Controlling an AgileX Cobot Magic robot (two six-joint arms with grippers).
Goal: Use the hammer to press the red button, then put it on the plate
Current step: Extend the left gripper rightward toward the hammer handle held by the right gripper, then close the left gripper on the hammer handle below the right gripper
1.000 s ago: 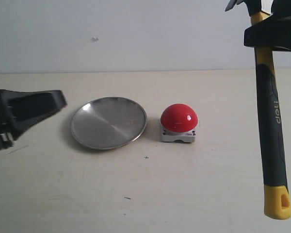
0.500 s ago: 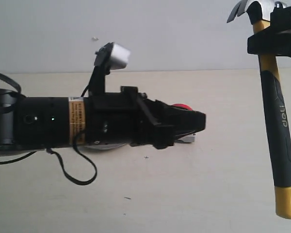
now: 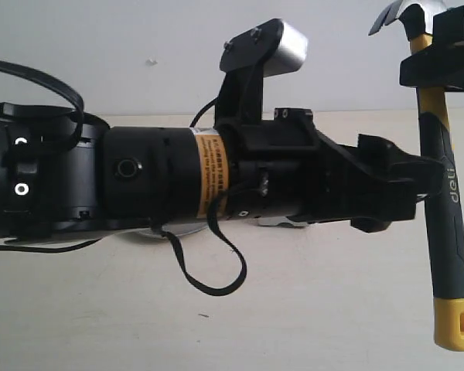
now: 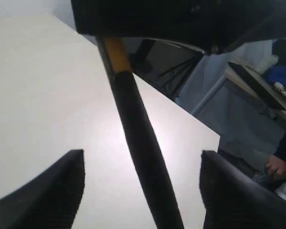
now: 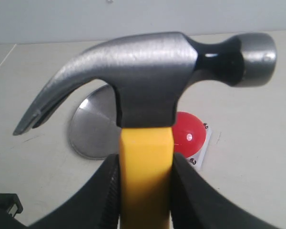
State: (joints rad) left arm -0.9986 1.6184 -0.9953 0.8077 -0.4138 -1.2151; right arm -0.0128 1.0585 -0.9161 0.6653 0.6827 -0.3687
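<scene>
Left fingers [image 4: 47, 191]: spread wide, one on either side of the hammer [image 4: 138, 133], the black grip running between them with a gap on each side; they hold nothing.
Left arm [image 3: 209, 178]: stretched level across the foreground of the exterior view, its fingers [image 3: 402, 182] reaching the hammer's handle about halfway down; a loose black cable [image 3: 209, 270] loops beneath it.
Right fingers [image 5: 190, 200]: clamped on the hammer's yellow neck, just under the head [image 5: 148, 71].
Hammer [image 3: 445, 209]: hanging nearly upright in the right fingers [image 3: 448, 66], head up, yellow looped end lowest and clear of the desk [image 3: 294, 309].
Red button [image 5: 188, 133]: on the desk beyond the hammer's neck, which covers part of it in the right wrist view; in the exterior view the left arm hides the dome.
Plate [image 5: 93, 129]: flat on the desk beyond the hammer, on its claw side, also partly covered by the neck; it does not touch the button.
Wall [image 3: 100, 46]: pale and plain, behind the hammer.
</scene>
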